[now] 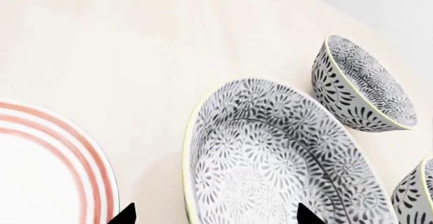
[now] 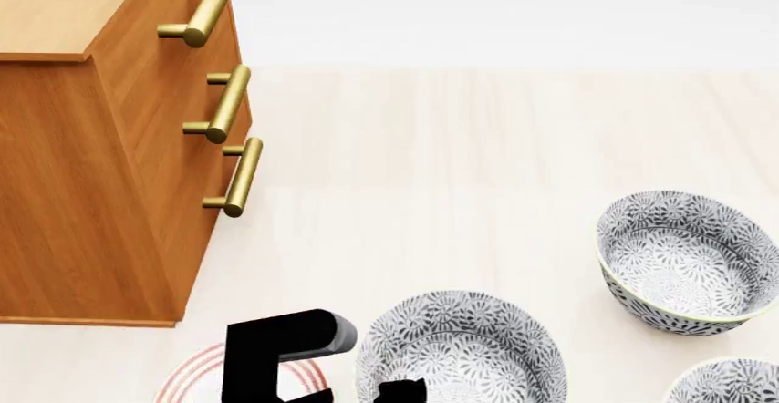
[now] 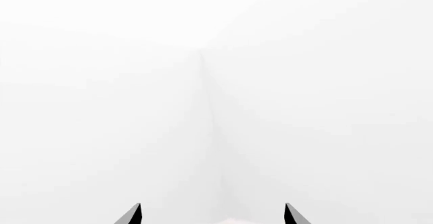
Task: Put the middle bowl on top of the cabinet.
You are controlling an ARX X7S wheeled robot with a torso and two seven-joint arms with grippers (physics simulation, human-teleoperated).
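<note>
Hovering with fingers spread, the left hand (image 1: 213, 215) apparently straddles the middle bowl's (image 1: 277, 158) near rim.

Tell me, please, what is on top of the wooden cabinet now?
Nothing shows on the visible corner of the cabinet top, only bare wood. The rest of the top lies outside the head view. All three patterned bowls sit on the table.

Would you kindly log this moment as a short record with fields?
surface: pale wooden table
cabinet: standing at the table's left, top bare where visible
middle bowl: upright on the table, not lifted
other bowls: far bowl; near bowl
plate: red-ringed, left of the middle bowl
left gripper: open, straddling the middle bowl's rim
right gripper: open, facing blank white
</note>
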